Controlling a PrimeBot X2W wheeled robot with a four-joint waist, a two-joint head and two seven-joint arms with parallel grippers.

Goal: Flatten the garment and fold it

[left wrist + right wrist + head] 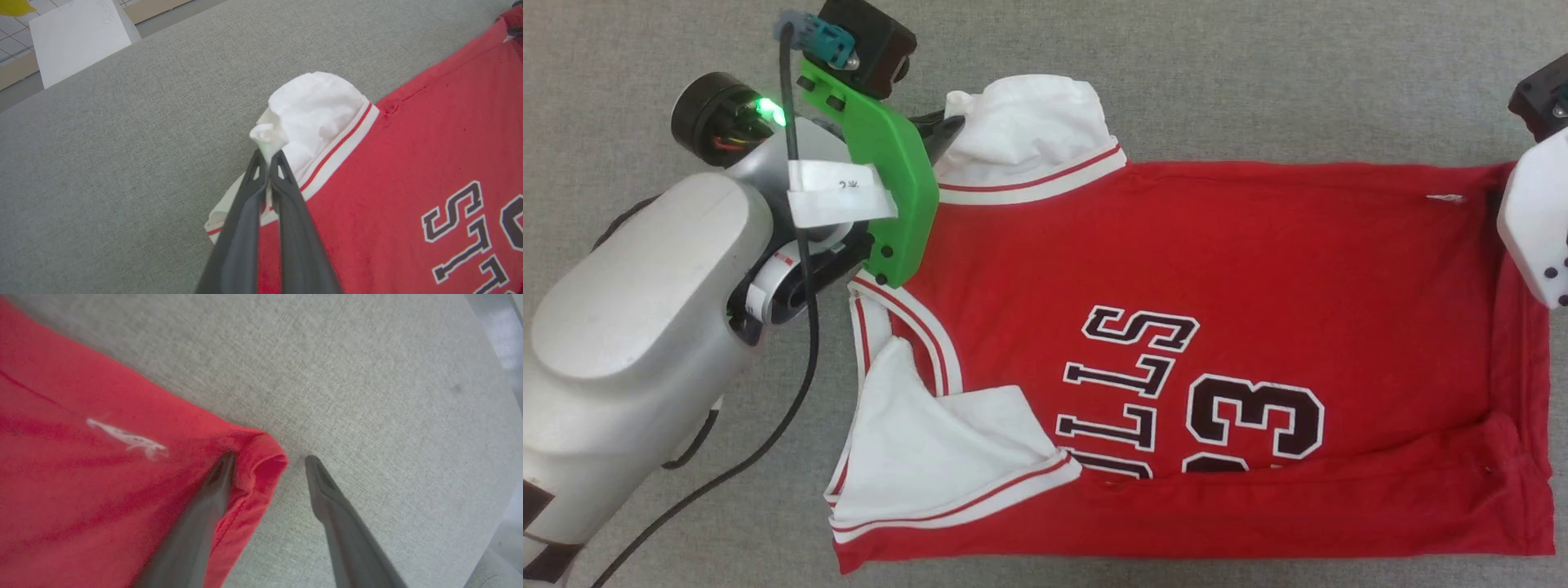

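Shirt's lying sideways, one arm at each end

The garment [1217, 269] sits on the grey surface [1258, 82], long axis running left-right, sleeves toward the robot's left and hem toward its right. The left gripper [269, 157] is pinched tight on the far white sleeve [318, 106]. The right gripper [269, 457] stands wide, straddling the far hem corner [261, 465], one finger on cloth, not clamped yet.
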